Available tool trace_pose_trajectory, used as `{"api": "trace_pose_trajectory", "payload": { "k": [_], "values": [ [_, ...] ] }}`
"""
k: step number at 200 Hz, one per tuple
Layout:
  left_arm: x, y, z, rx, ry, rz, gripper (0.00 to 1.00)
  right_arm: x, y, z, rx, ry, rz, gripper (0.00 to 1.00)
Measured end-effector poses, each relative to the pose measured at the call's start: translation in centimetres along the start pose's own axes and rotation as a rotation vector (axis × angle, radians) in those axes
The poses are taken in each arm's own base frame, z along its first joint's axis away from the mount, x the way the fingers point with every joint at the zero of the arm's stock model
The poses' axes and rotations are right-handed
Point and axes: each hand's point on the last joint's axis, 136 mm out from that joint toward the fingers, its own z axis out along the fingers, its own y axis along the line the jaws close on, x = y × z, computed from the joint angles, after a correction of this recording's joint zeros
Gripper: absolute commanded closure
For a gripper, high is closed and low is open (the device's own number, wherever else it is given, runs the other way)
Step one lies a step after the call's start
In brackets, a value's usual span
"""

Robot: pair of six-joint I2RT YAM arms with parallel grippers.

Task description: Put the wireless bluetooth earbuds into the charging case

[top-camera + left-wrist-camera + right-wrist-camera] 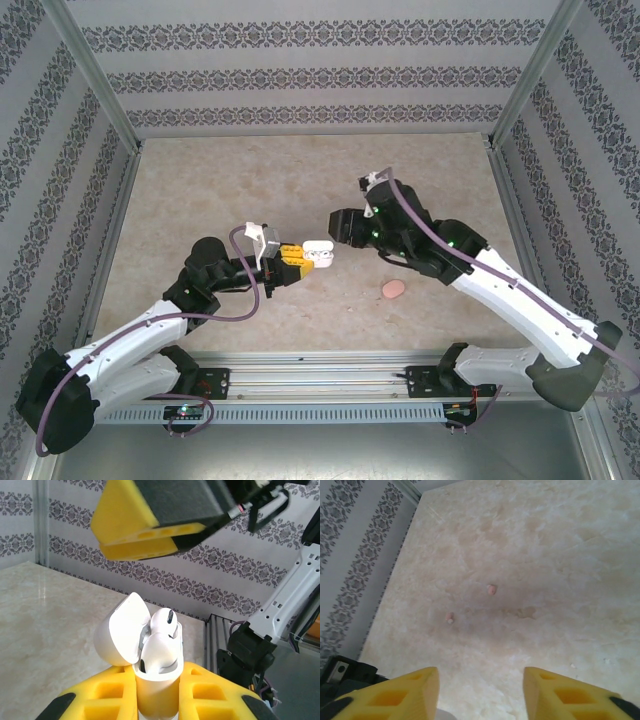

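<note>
My left gripper (157,676) (300,262) is shut on a white charging case (156,690) (318,250), held upright between its yellow fingers. The lid (120,630) is swung open to the left. Two white earbuds (161,650) sit in the case, one behind the other, their heads above the rim. My right gripper (338,228) (481,680) hovers just above and beyond the case, jaws open with nothing between them; one of its yellow fingers (145,530) shows overhead in the left wrist view. Two tiny pale-pink specks (491,589) (449,616) lie apart on the table.
A small pink pebble-like case (394,290) lies on the marble table (250,190), right of centre near the front. Patterned walls with metal posts (95,80) close in the back and sides. A metal rail (320,380) runs along the near edge.
</note>
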Motion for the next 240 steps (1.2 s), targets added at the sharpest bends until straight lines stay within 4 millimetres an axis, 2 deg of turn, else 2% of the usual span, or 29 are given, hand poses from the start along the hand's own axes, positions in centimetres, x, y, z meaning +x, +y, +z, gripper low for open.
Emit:
{"api": "trace_pose_trajectory", "payload": {
  "k": [30,73,146,184,240],
  "values": [
    [-0.6,-0.4,0.1,0.020,-0.005,0.016,1.00,0.3,-0.6,0.5,-0.055,0.062,0.054,0.76],
    [-0.6,-0.6,0.1,0.031,-0.002,0.026,1.00,3.1,-0.6,1.8,-0.131,0.201,0.106,0.78],
    [0.2,-0.6,0.1,0.036,0.030,0.008,1.00,4.0,0.4,2.9,-0.234,0.243,0.163,0.80],
    [0.2,-0.4,0.1,0.024,0.029,0.004,1.00,3.9,1.0,2.1,-0.267,0.231,0.175,0.80],
    [0.7,0.7,0.6,-0.004,0.035,-0.046,1.00,4.0,2.0,-0.6,-0.337,0.182,0.160,0.80]
  ]
}}
